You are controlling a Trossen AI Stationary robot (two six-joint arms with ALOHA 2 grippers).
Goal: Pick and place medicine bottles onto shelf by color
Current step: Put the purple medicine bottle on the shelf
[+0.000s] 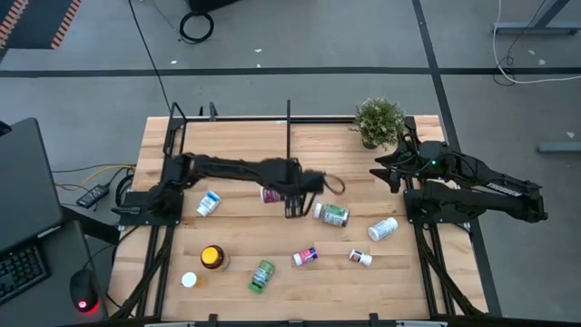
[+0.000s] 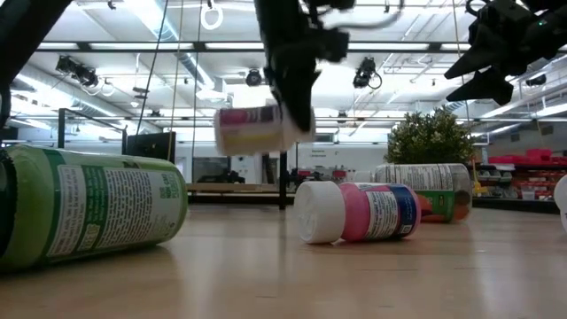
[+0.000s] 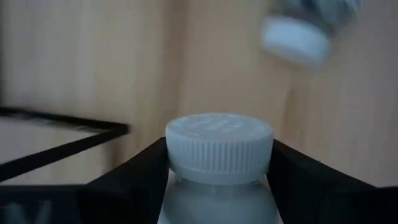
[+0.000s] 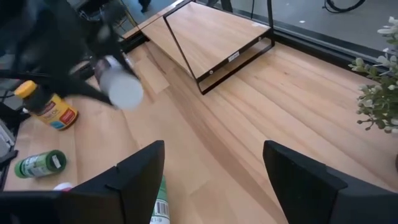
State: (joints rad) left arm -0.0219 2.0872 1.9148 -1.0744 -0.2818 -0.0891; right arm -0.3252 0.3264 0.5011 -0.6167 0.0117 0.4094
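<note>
No readable text anywhere. Green bottle (image 2: 89,206) label print too small to read; pink bottle (image 2: 359,213) label likewise; amber bottle (image 4: 46,106) label illegible.

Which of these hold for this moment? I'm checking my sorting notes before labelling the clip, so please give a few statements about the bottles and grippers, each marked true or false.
1. The left gripper is shut on a white-capped bottle. True.
2. That held bottle rests on the table. False: in the low view it hangs clear above the tabletop.
3. The right gripper holds a bottle. False: its fingers stand open with nothing between them.
4. The amber bottle has a yellow cap. True.
5. The potted plant stands at the table's near left corner. False: it stands at the far right, beside the right gripper.
</note>
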